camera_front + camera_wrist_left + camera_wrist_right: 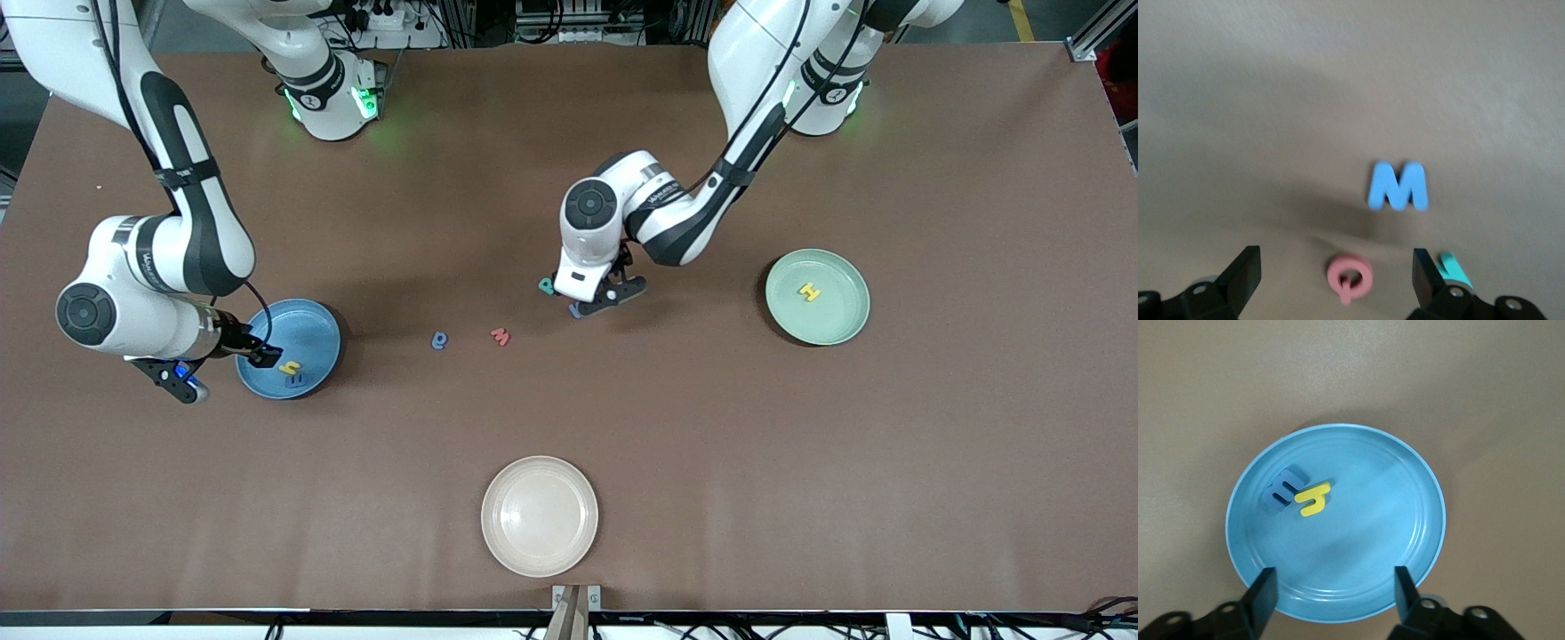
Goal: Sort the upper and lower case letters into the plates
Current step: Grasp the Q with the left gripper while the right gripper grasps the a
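Two letters, a yellow h point(1313, 499) and a blue one point(1282, 487), lay in the sky blue plate point(1405, 540) under the right gripper point(1335, 592), jaws open and empty. One yellow H point(808, 292) sat in the mint green plate point(845, 324). The left gripper point(1337, 273) hung open-jawed over a pink q point(1349, 277), beside a blue M point(1399, 187) and a teal letter point(1454, 269); two more letters, a blue letter point(439, 340) and a red letter point(500, 336), lay on the counter point(800, 462).

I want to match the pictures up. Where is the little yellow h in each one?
Front view: the yellow h lies in the blue plate, beside a blue m, under the open right gripper.
Left wrist view: not in it.
Right wrist view: the h lies in the plate, touching the m.
Shared landmark: the blue plate.
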